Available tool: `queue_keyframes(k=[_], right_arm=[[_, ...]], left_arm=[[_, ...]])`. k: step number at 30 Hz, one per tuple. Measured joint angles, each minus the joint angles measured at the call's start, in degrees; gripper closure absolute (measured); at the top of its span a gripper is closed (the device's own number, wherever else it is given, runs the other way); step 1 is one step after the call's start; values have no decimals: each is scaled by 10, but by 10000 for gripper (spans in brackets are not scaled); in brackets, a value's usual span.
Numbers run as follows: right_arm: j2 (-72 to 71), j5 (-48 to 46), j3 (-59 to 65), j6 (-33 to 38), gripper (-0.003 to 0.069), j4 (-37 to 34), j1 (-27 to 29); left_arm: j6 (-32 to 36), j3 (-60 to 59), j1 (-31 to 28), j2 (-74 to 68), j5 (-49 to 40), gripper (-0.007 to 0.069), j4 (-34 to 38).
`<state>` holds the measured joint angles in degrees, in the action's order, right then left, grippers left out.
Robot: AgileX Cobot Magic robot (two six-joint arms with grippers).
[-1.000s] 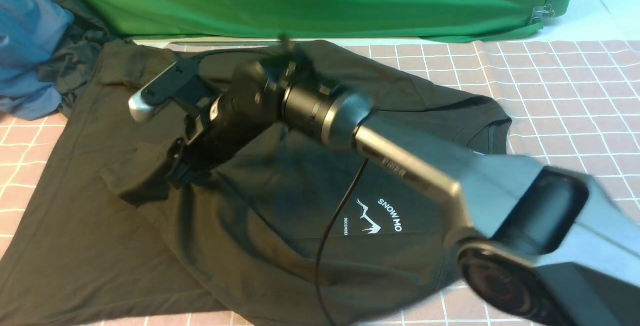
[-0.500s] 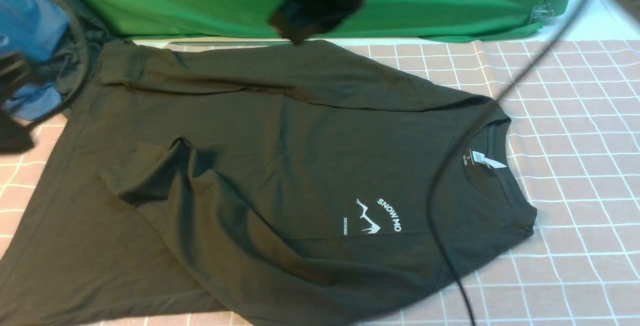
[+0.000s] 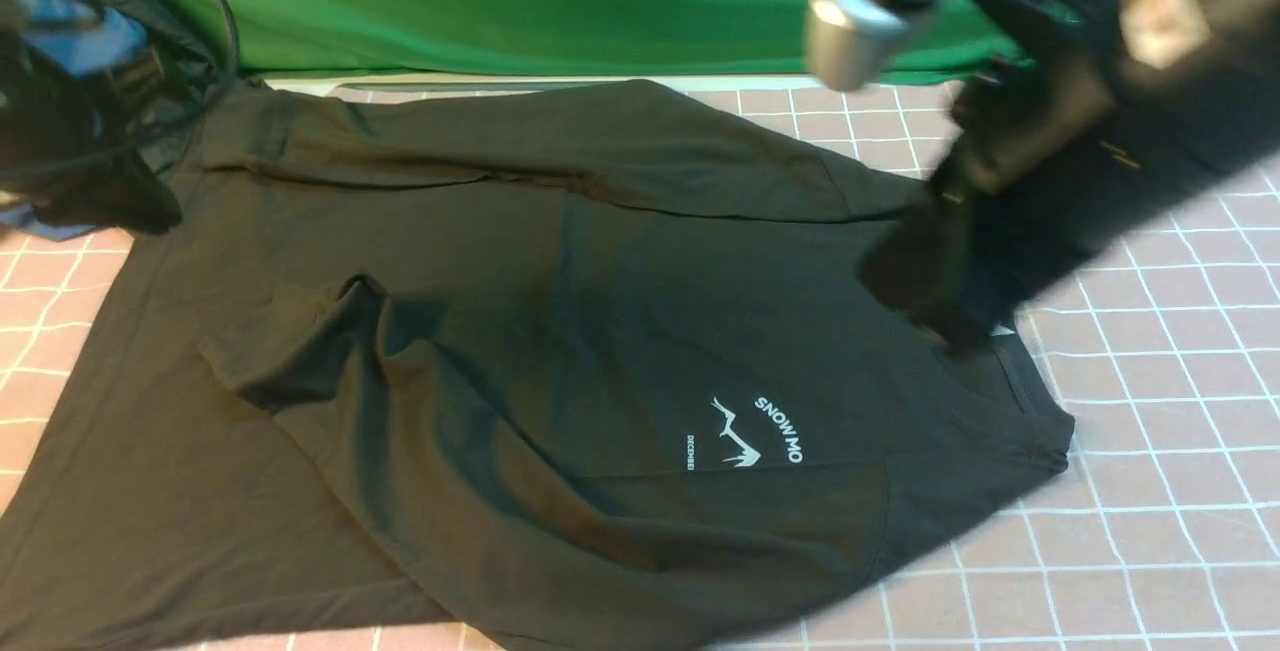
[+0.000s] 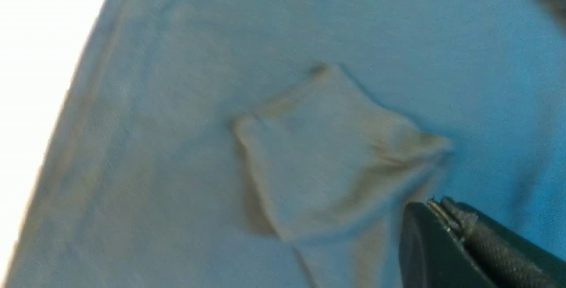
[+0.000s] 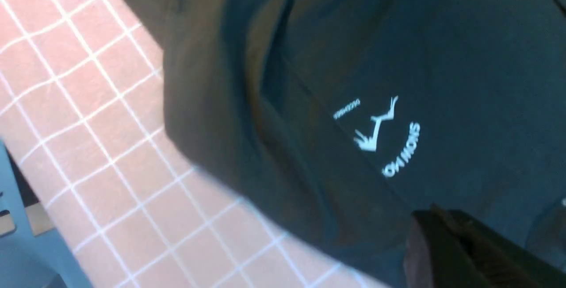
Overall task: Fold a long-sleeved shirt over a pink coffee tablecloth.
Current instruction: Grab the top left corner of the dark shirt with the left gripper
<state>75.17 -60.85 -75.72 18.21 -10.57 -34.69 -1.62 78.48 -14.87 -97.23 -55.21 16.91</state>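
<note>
Shirt: the long-sleeved shirt (image 3: 560, 331) lies print up on the pink coffee tablecloth (image 3: 1150, 381), covering its left and middle, with the collar toward the right edge.
Left gripper (image 4: 437, 206): jaws closed, at the cloth's far-left corner beside the blue cloth (image 3: 70, 41).
Right gripper (image 5: 433, 213): jaws closed, blurred, above the shirt's collar.

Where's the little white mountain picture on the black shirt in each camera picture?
Front view: the mountain print is low, right of centre, on the shirt.
Left wrist view: not in it.
Right wrist view: right of centre, turned upside down.
Shared landmark: the pink tablecloth, in front and right wrist views.
</note>
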Motion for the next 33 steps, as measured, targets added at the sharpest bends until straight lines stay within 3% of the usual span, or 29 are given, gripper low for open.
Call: queue_keyframes(k=[5, 13, 18, 22, 25, 27, 33], right_arm=[[-68, 3, 56, 0, 619, 0, 0], [-116, 22, 78, -5, 620, -1, 0], [-116, 30, 80, -6, 620, -1, 0], [-117, 37, 80, -6, 620, -1, 0], [-117, 39, 80, -7, 620, -2, 0], [-117, 41, 80, -9, 620, -2, 0], [-117, 49, 80, -11, 620, -2, 0]], left_arm=[[28, 0, 5, -60, 56, 496, -7], [106, 0, 23, -145, 113, 143, -18], [117, 0, 45, -160, 120, 32, -47], [119, 0, 49, -169, 122, 49, -65], [128, 1, 49, -174, 116, 112, -71], [143, 1, 49, -174, 109, 184, -72], [171, 1, 49, -174, 81, 545, -71]])
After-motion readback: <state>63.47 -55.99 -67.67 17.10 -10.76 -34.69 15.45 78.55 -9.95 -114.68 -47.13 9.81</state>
